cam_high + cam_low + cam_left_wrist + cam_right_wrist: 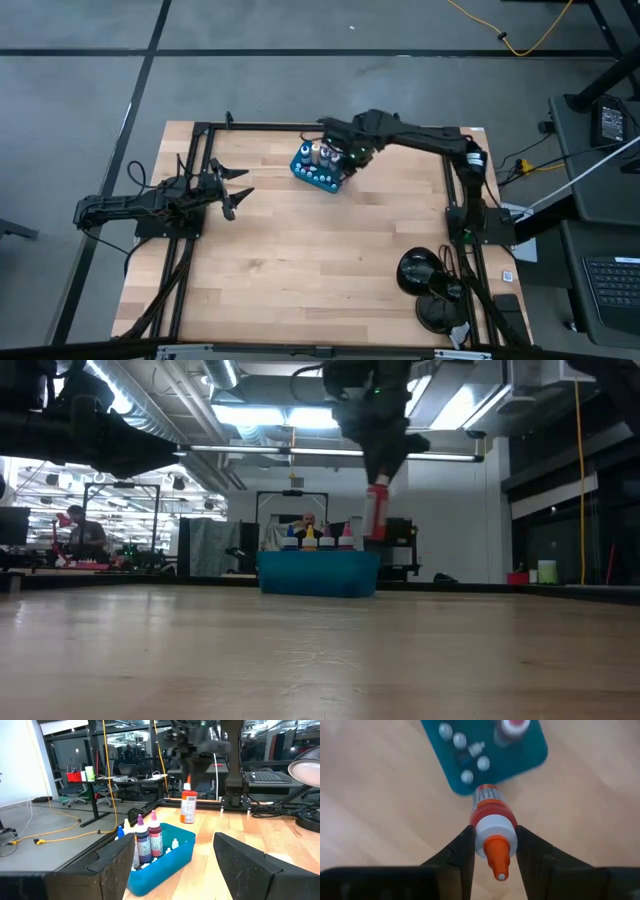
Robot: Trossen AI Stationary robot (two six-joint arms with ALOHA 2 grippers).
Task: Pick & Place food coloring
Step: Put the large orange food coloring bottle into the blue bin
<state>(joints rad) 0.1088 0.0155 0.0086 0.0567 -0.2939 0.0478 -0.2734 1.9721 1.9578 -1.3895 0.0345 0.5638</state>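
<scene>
Hanging clear above the wood, the orange-filled plastic bottle with white collar and orange nozzle (491, 827) is pinched at the collar between the right gripper's (492, 847) dark fingers (461, 851), just beside the teal-blue rounded plastic tray (303, 172) near the middle of the table's far edge.

- Grip: you hold the bottle only around the narrow collar, body dangling below. My read is that a quick swing or wrist twist could let it pivot or slip out, and it would likely roll on the light wooden tabletop (300, 260).
- Clearance: the tall dark-purple bottle (142, 840) and dark-red bottle (154, 836) stand upright in the tray with small white-capped vials (460, 740) alongside. If you pass back low over the tray, the hanging body could tip them or shove the tray.
- Set-down: lowered tilted, it may topple on release.
- Left gripper (236, 190): spread wide and empty, waiting near the left edge, well apart from the tray.

View differences:
- Low view shows the bottle (377, 510) lifted above the tray's (318, 573) rim; the high view cannot show height.
- Right wrist view alone shows finger contact on the collar.
- Left wrist view shows the bottle's (188, 804) label side and the tall bottles' colours.
- High view gives table positions, plus a black desk lamp (417, 272) near the right front corner.
</scene>
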